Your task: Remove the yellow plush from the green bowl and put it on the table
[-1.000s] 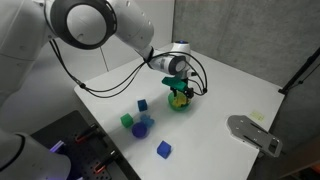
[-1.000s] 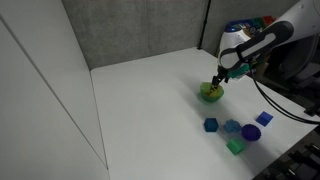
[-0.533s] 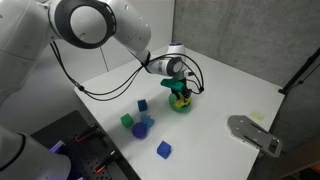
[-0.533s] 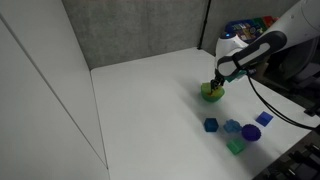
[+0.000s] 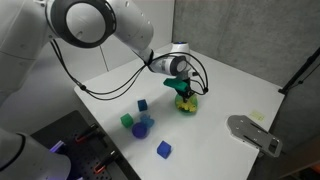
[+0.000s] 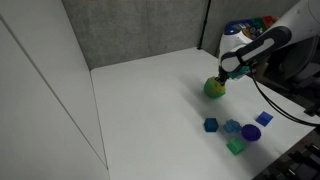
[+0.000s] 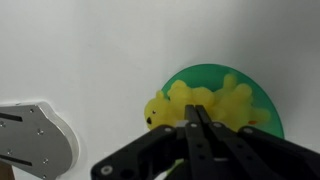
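In an exterior view my claw (image 5: 182,91) stands right over the green bowl (image 5: 189,106), fingers down into it, with a scrap of the yellow plush (image 5: 184,98) showing at their tips. Half a second ago the bowl sat a little nearer the toy blocks (image 5: 143,124). Now it lies slightly farther from them and looks tipped. I judge that my pull is moving the bowl along with the toy.

In an exterior view from the opposite side, the green bowl (image 6: 213,89) reads as a rounder blob than before. It also sits a touch higher in the picture, just under my wrist. Whether it has left the table (image 6: 150,100) I cannot tell, and the plush is too small to make out here.

In the wrist view my fingers meet in a narrow point, pinched on the yellow plush (image 7: 172,104). It lies across the bowl's near side, one lump hanging over the rim (image 7: 262,100). So the toy is in my grip but not yet out of the bowl. The bare table beside the bowl is free for setting it down.

The lift has not begun, and bowl and toy have not parted. A straight, steady rise should let the bowl drop away, and if it keeps clinging it may topple.
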You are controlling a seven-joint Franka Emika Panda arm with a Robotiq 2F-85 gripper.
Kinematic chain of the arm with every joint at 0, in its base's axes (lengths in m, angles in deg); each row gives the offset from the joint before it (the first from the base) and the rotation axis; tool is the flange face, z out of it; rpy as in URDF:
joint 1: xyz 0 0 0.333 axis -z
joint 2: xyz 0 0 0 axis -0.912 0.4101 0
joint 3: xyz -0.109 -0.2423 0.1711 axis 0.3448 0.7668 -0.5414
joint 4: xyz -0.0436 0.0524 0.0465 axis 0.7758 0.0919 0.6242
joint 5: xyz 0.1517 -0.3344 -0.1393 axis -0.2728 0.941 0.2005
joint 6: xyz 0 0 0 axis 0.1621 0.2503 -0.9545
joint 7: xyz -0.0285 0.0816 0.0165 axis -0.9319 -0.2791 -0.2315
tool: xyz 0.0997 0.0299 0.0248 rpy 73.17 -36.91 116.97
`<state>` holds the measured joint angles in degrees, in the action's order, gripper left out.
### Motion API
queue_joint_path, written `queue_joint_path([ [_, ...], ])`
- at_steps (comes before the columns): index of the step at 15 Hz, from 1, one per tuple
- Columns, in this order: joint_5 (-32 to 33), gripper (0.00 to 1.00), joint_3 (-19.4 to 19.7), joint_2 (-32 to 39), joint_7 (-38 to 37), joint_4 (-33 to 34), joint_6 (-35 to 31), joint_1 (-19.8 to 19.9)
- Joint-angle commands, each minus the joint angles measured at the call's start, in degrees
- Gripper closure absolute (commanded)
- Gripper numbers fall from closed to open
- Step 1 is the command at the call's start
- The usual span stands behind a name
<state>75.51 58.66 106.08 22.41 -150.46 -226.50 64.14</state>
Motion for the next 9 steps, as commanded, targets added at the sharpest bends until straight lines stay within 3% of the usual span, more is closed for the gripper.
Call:
queue_joint_path([
  [1, -0.7, 0.98, -1.2, -2.8, 0.5, -2.0, 1.9, 1.2],
  [7, -0.9, 0.98, -1.9, -4.6, 0.9, -2.9, 3.1, 1.8],
  [8, -1.0, 0.72, -2.1, -4.9, 1.1, -3.0, 3.5, 1.9],
  [9, -1.0, 0.72, -2.3, -5.1, 1.2, -3.0, 3.7, 1.9],
])
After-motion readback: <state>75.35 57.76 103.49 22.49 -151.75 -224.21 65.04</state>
